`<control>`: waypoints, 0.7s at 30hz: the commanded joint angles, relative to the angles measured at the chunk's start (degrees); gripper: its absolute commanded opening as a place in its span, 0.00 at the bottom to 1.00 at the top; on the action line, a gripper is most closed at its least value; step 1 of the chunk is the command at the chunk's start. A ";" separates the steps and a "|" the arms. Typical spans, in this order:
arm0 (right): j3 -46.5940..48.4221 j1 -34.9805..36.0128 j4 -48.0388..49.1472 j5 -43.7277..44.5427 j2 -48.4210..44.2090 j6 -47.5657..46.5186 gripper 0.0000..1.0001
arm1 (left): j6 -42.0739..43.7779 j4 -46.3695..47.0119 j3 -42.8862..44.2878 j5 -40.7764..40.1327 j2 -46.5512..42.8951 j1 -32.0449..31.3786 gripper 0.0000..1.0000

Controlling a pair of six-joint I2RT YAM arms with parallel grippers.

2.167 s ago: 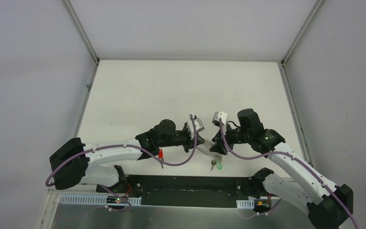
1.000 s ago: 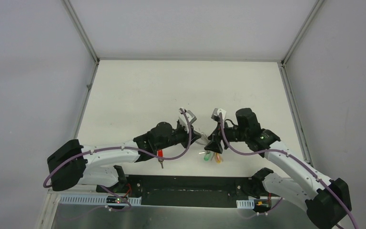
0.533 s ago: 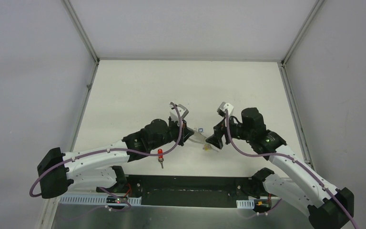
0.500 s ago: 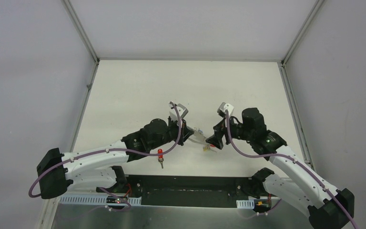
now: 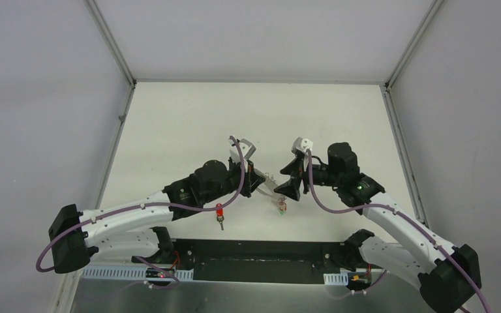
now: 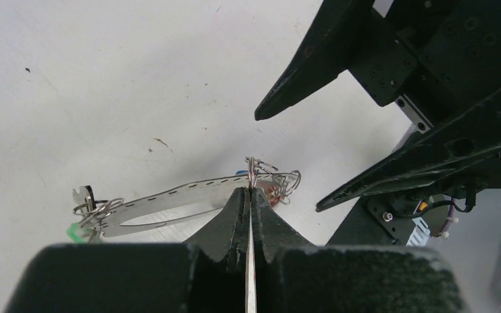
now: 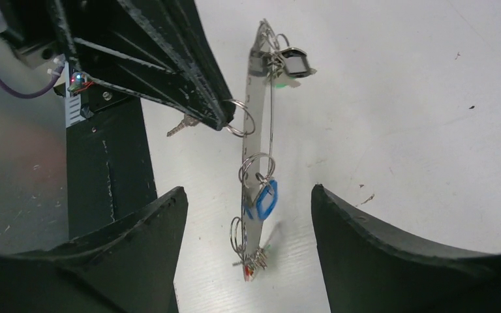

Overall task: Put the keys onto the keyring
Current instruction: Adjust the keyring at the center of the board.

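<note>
The keyring (image 5: 271, 185) is a flat grey metal loop held up between my two grippers. It shows side-on in the left wrist view (image 6: 169, 199) and edge-on in the right wrist view (image 7: 256, 147). Small split rings hang on it, with a blue head (image 7: 266, 199), a green head (image 7: 278, 83) and a red bit (image 7: 250, 270). My left gripper (image 6: 250, 190) is shut on a small ring at the keyring's edge. My right gripper (image 7: 248, 225) is open, its fingers either side of the keyring's end without touching. A red-headed key (image 5: 220, 211) lies on the table by the left arm.
The white table (image 5: 189, 124) stretches behind the grippers. A black base strip (image 5: 261, 254) runs along the near edge under the arms. Grey walls enclose the table on three sides.
Both grippers and the keyring have moved left and away from the near edge. The keys by the right gripper still dangle under the ring. The red key has not moved.
</note>
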 commanded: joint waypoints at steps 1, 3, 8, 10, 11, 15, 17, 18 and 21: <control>-0.89 0.70 7.62 2.22 2.84 2.12 0.71 | -1.83 3.75 3.27 0.95 -0.50 -0.74 0.00; -0.87 1.09 8.13 2.74 4.22 1.63 0.69 | -2.38 3.96 3.27 0.68 -0.63 -0.73 0.00; -1.11 1.92 11.41 2.34 7.05 1.47 0.61 | -3.37 4.92 2.58 0.90 -1.29 -0.73 0.00; -1.03 2.22 12.22 2.30 8.21 1.53 0.53 | -3.78 5.44 2.21 0.95 -1.64 -0.73 0.00; -0.96 2.39 12.48 2.34 8.70 1.48 0.49 | -3.96 5.64 2.03 0.90 -1.80 -0.75 0.00; -0.36 2.60 12.01 2.73 10.60 1.14 0.23 | -4.56 5.71 1.32 0.55 -2.67 -0.74 0.00; -0.05 2.61 11.33 2.81 10.86 0.91 0.11 | -4.87 5.70 0.96 0.27 -3.11 -0.78 0.00; 0.13 2.59 10.90 2.80 10.75 0.79 0.05 | -4.86 5.50 0.82 0.18 -3.30 -0.74 0.00; 0.97 2.59 9.00 2.77 10.13 0.12 0.00 | -5.22 3.10 1.25 -0.88 -3.69 -0.73 0.00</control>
